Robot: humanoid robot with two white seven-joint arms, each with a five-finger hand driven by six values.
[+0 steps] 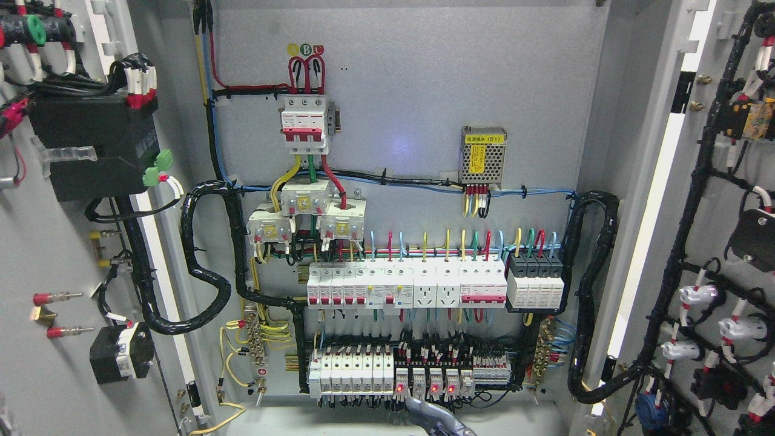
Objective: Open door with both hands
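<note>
The grey electrical cabinet stands with both doors swung wide. The left door (42, 254) shows its inner face, carrying black boxes and cable bundles. The right door (711, 200) also shows its inner face, with a black wiring harness and the backs of switches. Between them the back panel (412, 109) is fully exposed, with rows of breakers (405, 284) and terminals. A silvery-blue piece of my right hand (437, 418) pokes up at the bottom edge just right of the middle, below the lowest breaker row and touching neither door. The left hand is out of view.
Thick black cable looms (203, 266) hang from the left door hinge side into the cabinet, and another loom (590, 290) runs down the right side. A small mesh-covered power supply (483, 155) sits at the upper right of the panel. Red indicator lamps (435, 387) glow at the bottom.
</note>
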